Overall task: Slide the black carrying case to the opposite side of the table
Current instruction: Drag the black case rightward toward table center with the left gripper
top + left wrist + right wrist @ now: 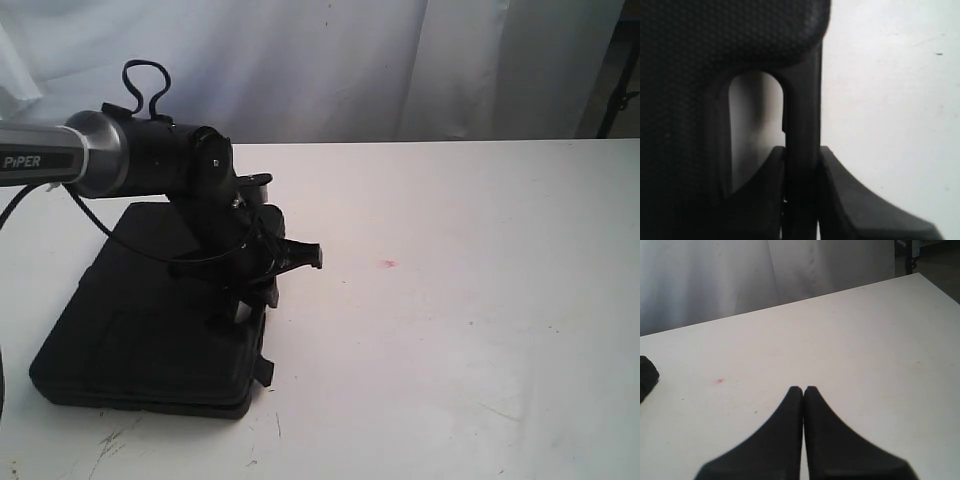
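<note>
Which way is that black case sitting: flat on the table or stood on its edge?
Flat. The case lies with its broad face up on the table; the left hand is closed on its handle.

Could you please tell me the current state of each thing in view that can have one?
Case: closed, flat on the table, held by its handle.
Left gripper: shut on the case's handle.
Right gripper: shut, holding nothing.
</note>
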